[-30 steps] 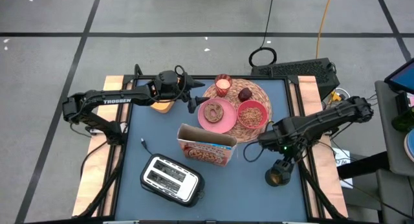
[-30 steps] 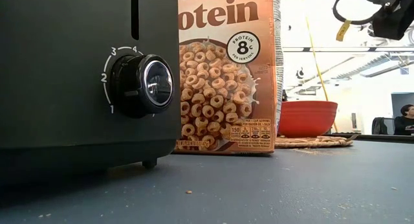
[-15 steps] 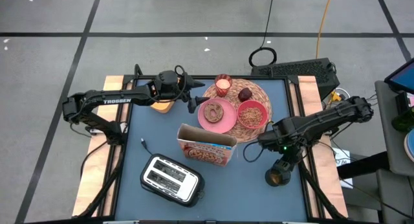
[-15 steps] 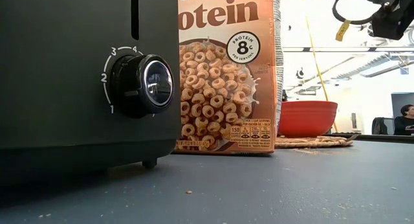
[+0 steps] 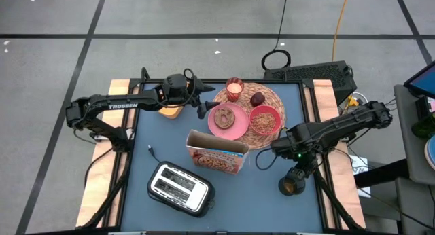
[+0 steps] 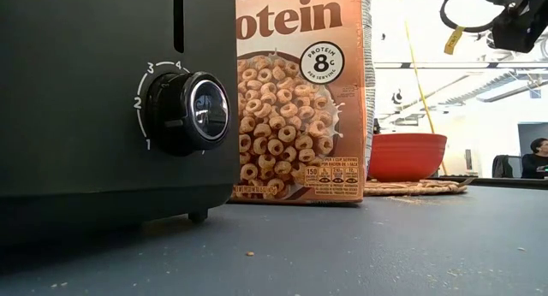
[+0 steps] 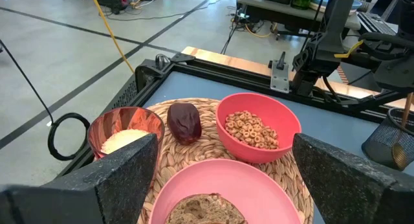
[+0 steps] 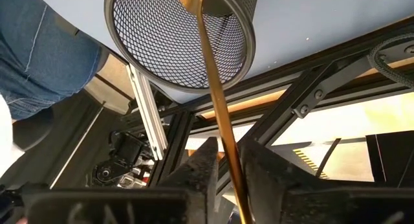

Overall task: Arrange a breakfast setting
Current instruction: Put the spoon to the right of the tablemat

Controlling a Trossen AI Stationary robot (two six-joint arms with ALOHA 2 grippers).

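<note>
Right gripper (image 8: 226,166) at the table's right edge near the front corner, over a black mesh cup (image 5: 292,185); fingers nearly closed on the thin brown handle of the spoon (image 8: 217,107). Spoon's long axis close to upright, bowl end down inside the cup, handle end up between the fingers.

Left gripper (image 7: 220,179) near the back left, just beside the mat, jaws spread wide, nothing held, aimed across the table toward the right edge.

Mat (image 5: 272,98) at the back edge, right of centre. On it: plate (image 5: 234,130) with the bagel (image 5: 223,117), bowl (image 5: 265,119) with cereal rings just right of the plate, glass (image 5: 234,89) at the back, fruit (image 5: 257,99) between glass and bowl, its long axis roughly toward the table's back edge.

Cereal box (image 5: 217,153) upright at mid-table, just in front of the plate, top open, long side parallel to the front edge. Toaster (image 5: 178,187) near the front edge, left of centre.
</note>
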